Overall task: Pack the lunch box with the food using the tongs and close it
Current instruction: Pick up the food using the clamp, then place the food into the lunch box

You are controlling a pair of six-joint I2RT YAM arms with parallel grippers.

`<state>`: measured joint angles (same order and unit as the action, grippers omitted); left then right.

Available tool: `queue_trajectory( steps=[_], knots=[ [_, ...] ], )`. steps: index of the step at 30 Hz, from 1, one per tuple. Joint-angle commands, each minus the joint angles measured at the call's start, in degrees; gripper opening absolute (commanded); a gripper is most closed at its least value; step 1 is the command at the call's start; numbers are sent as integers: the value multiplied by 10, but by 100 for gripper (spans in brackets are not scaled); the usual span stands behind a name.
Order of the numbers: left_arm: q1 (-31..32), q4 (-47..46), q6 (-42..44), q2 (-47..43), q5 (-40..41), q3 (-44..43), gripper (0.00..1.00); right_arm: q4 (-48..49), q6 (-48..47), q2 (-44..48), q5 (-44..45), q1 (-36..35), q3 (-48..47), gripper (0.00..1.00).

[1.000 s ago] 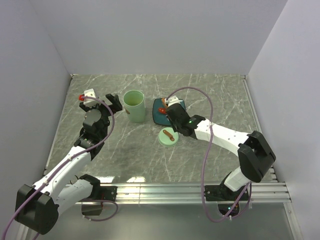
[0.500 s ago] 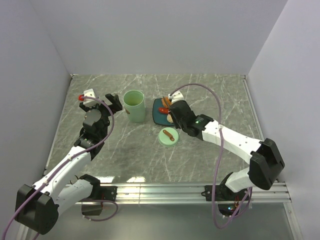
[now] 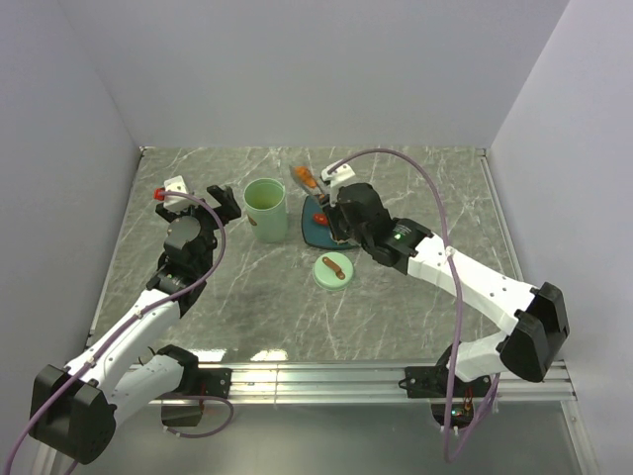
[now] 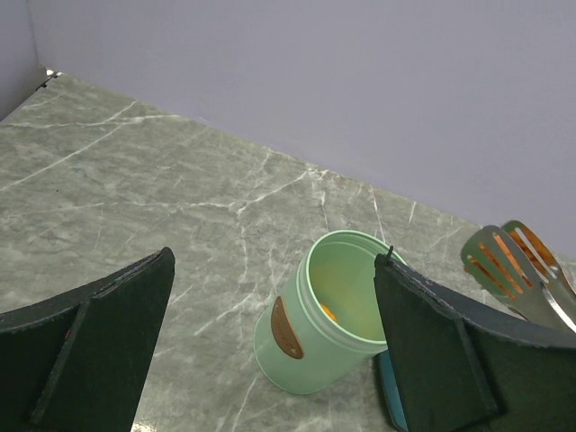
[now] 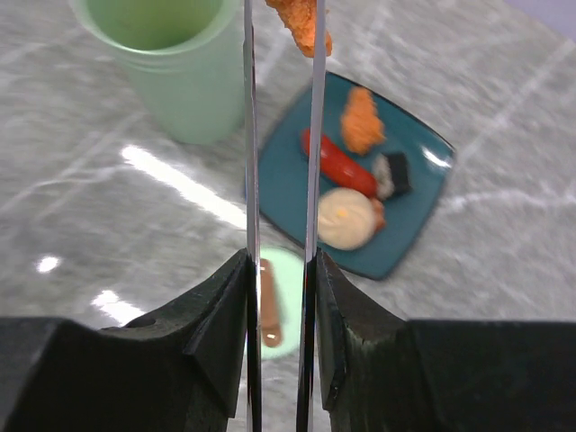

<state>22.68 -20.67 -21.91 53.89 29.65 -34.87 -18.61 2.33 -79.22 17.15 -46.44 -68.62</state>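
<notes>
Steel tongs are clamped between the fingers of my right gripper, and their tips pinch an orange fried chunk.

Top view: the chunk hangs above the table, between the cup-shaped lunch box and the teal plate. The lunch box stands upright and uncovered; its lid lies flat, well apart, nearer my bases. My left gripper waits wide apart and empty, just beside the lunch box. To do this step well, I judge I should carry the chunk over the middle of the mouth, lower it below the rim, and only then ease my squeeze.

Left wrist view: the lunch box is pale mint with a brown oval label; something orange already lies inside. The slotted tong tips show at the right edge.

Right wrist view: the two arms of the tongs run nearly parallel to the chunk. A red sausage, a beige ball and an orange piece remain on the plate.
</notes>
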Motion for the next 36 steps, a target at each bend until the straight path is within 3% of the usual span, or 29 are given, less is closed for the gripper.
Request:
queue_trajectory(
  steps=[1, 14, 23, 30, 36],
  knots=[
    [-2, -19, -1, -4, 8, 2, 100, 49, -18, 8, -56, -22, -45, 28],
    [-3, -23, -7, -19, 26, 9, 99, 29, -42, -63, -71, -59, -100, 29],
    [-3, -24, -6, -19, 19, 9, 99, 30, -42, -72, -62, -59, -105, 39],
    [-3, -24, -5, -17, 12, 9, 99, 31, -44, -79, -61, -59, -110, 52],
    [-3, -25, -4, -16, 9, 9, 99, 29, -42, -82, -48, -59, -114, 54]
  ],
)
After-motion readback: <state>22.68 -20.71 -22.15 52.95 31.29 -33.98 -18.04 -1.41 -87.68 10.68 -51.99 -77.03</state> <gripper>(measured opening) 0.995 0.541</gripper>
